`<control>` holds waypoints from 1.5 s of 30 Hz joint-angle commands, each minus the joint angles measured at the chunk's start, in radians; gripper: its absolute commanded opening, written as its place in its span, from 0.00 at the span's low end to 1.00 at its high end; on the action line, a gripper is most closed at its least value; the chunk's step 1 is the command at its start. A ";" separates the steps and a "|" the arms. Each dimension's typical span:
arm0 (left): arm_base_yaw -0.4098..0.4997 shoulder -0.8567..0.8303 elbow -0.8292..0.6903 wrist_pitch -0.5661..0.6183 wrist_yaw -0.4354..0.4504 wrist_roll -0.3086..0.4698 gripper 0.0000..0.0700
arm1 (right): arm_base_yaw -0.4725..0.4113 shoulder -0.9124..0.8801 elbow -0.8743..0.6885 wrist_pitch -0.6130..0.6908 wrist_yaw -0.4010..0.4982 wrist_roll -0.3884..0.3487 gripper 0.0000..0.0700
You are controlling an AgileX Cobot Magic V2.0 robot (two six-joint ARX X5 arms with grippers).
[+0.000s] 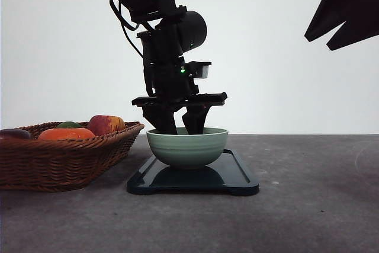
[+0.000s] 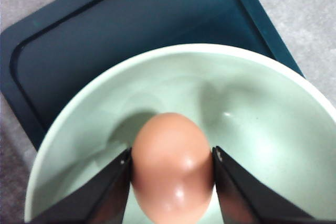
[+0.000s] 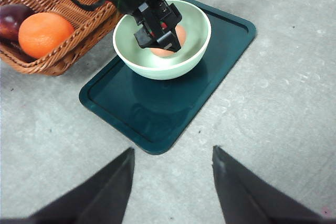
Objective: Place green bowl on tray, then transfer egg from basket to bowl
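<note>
Smooth brown oval egg (image 2: 172, 169) sits pinched in my left gripper (image 2: 172, 182) inside the glossy ridged sage-green ceramic bowl (image 2: 252, 129) on the flat dark teal rectangular tray (image 2: 105, 35); my right gripper (image 3: 173, 182) hangs spread, holding nothing.

Legible markings: none being observed.
No text, label, brand, number or sign is being shown readably on any surface.

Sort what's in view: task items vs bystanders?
Task items: green bowl sitting on the tray; egg held by the left gripper inside the bowl; basket beside the tray.

Bystanders: orange, dark purple fruit and reddish fruit in the basket; right gripper, open, over bare table.
</note>
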 commanded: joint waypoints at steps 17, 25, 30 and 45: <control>-0.009 -0.069 0.166 -0.129 -0.006 -0.004 0.56 | 0.006 0.008 0.002 0.008 -0.001 -0.008 0.41; 0.011 -0.195 0.172 -0.150 0.039 -0.053 0.56 | 0.006 0.008 0.002 0.004 -0.001 -0.008 0.41; 0.015 -0.250 0.151 -0.167 0.040 -0.046 0.56 | 0.006 0.008 0.002 -0.007 0.000 -0.008 0.41; 0.025 -0.697 -0.524 0.229 0.039 -0.076 0.56 | 0.006 0.008 0.002 -0.006 0.000 -0.008 0.41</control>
